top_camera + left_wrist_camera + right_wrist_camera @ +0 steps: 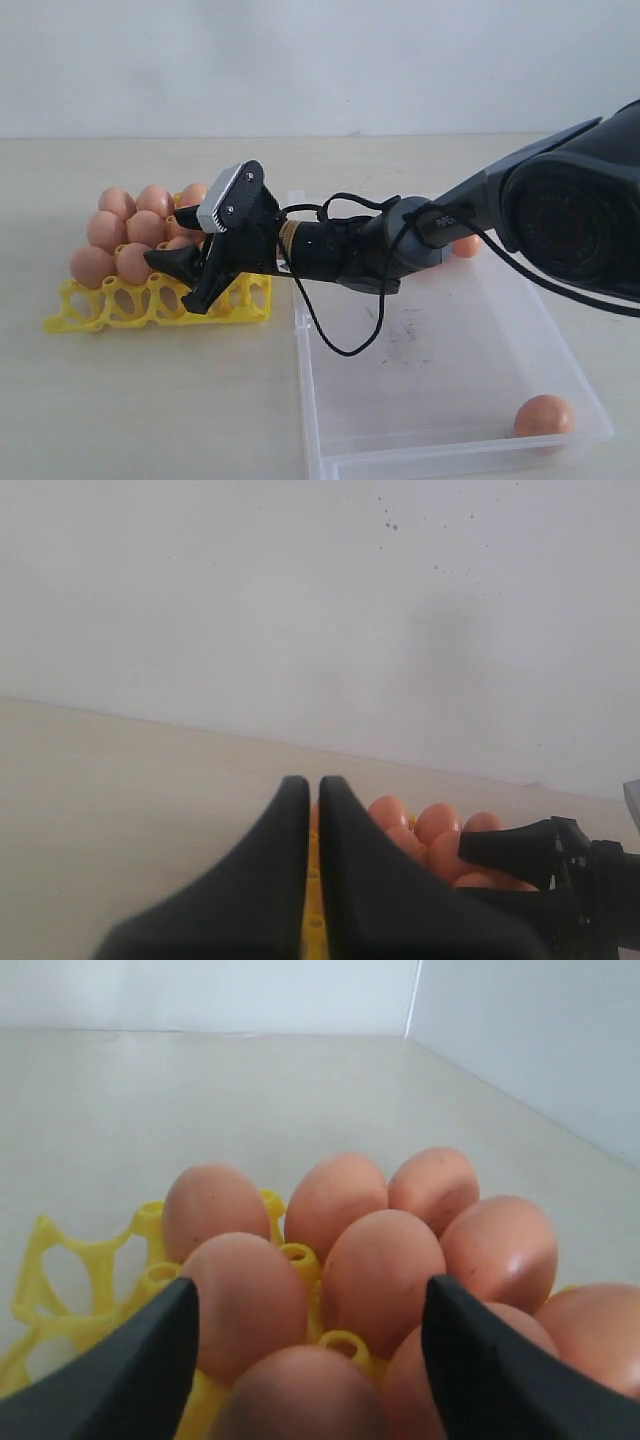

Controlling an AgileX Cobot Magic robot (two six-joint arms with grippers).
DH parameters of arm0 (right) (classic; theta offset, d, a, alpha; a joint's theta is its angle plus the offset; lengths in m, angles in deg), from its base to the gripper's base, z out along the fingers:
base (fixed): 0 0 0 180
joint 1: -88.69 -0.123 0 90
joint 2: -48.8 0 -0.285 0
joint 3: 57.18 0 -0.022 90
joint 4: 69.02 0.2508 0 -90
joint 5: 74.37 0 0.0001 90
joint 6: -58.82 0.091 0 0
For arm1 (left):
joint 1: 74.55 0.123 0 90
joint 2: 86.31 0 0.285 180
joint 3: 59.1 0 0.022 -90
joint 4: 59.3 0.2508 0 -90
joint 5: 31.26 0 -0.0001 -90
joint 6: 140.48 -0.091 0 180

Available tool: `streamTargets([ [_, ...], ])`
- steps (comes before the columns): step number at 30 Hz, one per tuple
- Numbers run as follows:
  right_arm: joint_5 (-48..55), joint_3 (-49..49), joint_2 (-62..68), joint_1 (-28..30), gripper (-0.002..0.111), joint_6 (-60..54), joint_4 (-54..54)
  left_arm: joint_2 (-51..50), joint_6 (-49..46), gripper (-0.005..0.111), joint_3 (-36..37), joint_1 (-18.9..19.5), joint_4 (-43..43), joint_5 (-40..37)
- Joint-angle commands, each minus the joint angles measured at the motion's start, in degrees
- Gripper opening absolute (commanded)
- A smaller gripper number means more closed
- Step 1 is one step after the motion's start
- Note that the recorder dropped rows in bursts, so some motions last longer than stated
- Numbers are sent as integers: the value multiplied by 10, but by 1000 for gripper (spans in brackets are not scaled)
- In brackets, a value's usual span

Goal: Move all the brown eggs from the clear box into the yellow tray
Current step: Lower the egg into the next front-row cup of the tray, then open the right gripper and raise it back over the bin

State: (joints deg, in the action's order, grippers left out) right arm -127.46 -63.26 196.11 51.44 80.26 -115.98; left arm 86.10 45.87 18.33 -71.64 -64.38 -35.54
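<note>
The brown eggs (130, 225) mostly sat in the yellow tray (100, 305), packed cup by cup from its far edge, while the row of cups along its near edge stood empty. Filling from the far side probably kept the open cups easy to reach. A few were left in the clear box (440, 370): one egg (544, 415) in its near right corner and others by its far edge, partly hidden behind the arm.

The right gripper (310, 1300) reached across the box's left wall and hung low over the tray's right side, tilted down toward the cups. Its jaws stood part open. In the right wrist view an egg (300, 1395) lay between them, blurred and close to the camera. It appeared to rest in a cup with each finger just beside it rather than pressing it, so I judged nothing to be clamped.

The left gripper (312, 785) hung above the tabletop near the tray. Its fingers were drawn almost together with only a slit between them, holding nothing, and it was presumably parked clear of the work.
</note>
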Motion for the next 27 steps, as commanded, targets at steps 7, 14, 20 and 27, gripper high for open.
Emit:
streamTargets([
  [7,-110,-3,-36,1,46,184,9,-2,1,4,-2,-3,0,3],
  [14,-104,-3,-142,2,0,232,-128,-2,1,4,-2,-3,0,3],
  [20,279,35,-292,1,0,625,-530,-2,1,4,-2,-3,0,3],
  [27,404,172,-421,1,0,685,-530,-2,1,4,-2,-2,0,3],
])
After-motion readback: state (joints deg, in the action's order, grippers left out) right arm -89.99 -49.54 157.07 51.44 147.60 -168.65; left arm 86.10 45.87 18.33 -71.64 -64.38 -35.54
